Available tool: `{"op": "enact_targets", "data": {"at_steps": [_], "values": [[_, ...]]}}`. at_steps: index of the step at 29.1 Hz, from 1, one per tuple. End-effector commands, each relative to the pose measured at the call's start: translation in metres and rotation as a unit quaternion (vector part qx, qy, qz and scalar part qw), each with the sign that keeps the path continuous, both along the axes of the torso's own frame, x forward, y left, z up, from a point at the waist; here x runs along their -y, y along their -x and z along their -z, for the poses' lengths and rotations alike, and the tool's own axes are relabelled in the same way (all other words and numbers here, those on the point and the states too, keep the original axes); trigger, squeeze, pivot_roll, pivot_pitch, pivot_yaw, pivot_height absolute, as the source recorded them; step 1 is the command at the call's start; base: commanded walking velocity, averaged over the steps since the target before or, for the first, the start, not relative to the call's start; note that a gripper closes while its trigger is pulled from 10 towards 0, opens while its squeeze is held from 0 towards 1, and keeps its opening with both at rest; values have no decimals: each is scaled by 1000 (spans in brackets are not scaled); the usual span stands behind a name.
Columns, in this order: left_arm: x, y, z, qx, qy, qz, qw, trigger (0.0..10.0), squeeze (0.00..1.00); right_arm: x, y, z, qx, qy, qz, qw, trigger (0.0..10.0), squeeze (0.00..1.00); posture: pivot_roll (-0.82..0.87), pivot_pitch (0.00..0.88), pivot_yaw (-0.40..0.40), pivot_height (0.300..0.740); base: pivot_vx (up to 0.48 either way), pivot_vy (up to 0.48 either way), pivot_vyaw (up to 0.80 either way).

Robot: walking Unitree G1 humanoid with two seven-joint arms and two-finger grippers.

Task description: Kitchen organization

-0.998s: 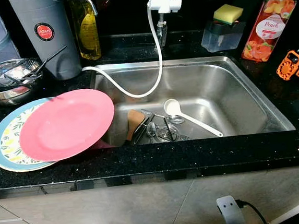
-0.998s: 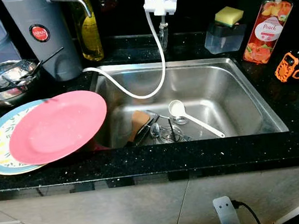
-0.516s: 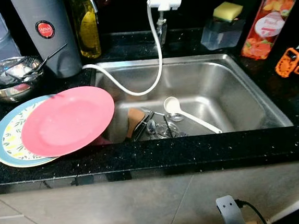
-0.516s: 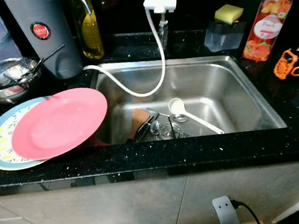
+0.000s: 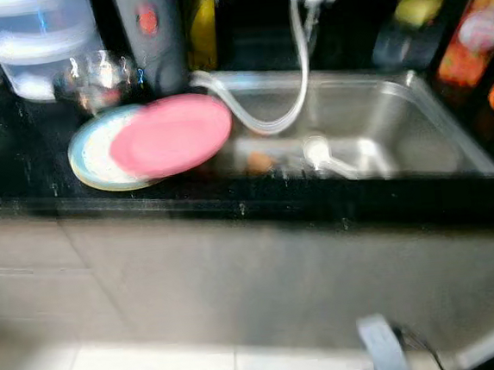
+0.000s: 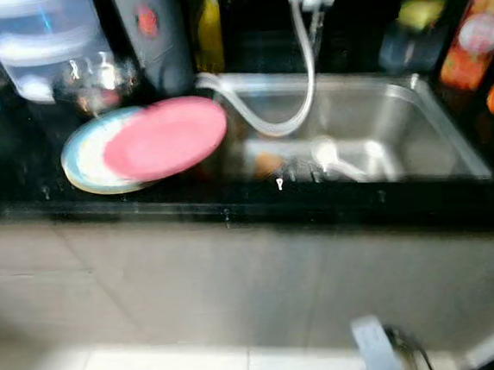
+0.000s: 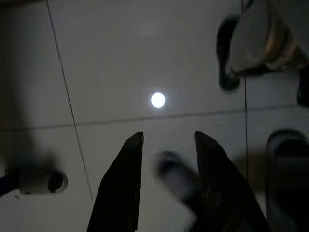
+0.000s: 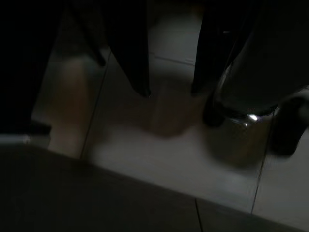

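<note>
— Left gripper (image 7: 165, 145) hangs over the floor tiles (image 7: 111, 63), fingers spread, nothing between them. Right gripper (image 8: 169, 92) likewise hangs low in shadow, spread and empty.

— And the dishes?

— Up on the black counter (image 5: 21, 170): pink plate (image 5: 171, 134) at about 11 o'clock in the head view, stacked on the patterned plate (image 5: 89, 155), overhanging the sink (image 5: 415, 127) at 1 o'clock. Left arm looks nearer, I'd judge.

— What changed?

— The view has pulled back and blurred; the camera moved, not the plates. More cabinet front (image 5: 237, 272) shows now.

Pale tiled floor (image 7: 120, 58) with a bright light reflection (image 7: 158, 100), dim cabinet front (image 5: 264, 279).
</note>
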State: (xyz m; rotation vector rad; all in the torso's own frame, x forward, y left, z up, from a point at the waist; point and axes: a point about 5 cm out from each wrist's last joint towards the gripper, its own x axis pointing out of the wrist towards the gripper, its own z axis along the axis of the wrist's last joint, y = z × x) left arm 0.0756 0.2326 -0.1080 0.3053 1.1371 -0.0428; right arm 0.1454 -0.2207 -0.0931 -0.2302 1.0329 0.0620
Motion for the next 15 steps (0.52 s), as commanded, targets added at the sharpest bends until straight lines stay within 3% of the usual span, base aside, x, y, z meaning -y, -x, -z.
{"op": "enact_targets", "data": {"at_steps": [1,15], "values": [[-4,-15,-4,21,-6,7,1000,10000,0,-2,1,1,-3,-3,2,1000,10000,0,133,0,-62,740,0,0,0],[-6,-19,-5,19,-8,5,1000,10000,0,-2,-3,-1,4,-5,0,1000,10000,0,135,0,-64,740,0,0,0]]}}
